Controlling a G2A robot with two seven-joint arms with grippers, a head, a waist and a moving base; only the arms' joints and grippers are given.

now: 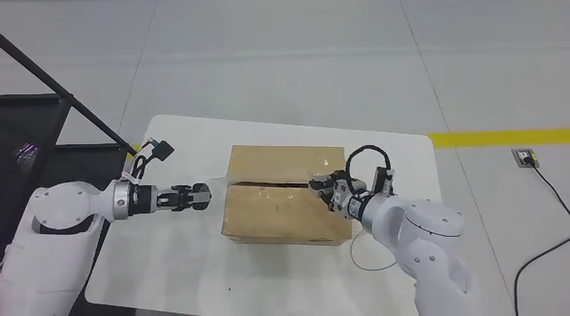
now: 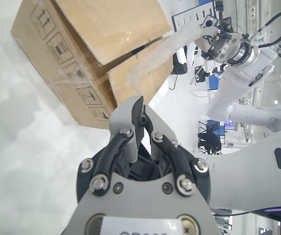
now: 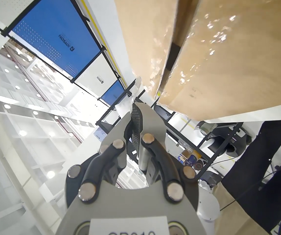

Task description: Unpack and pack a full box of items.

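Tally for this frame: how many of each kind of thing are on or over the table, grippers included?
Cardboard box: 1
Tape strip: 1
Grippers: 2, the left gripper and the right gripper, each shut on one end of the tape strip
Total: 4

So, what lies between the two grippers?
A strip of clear tape runs from the left gripper to the right gripper, above the cardboard box, as the left wrist view shows.
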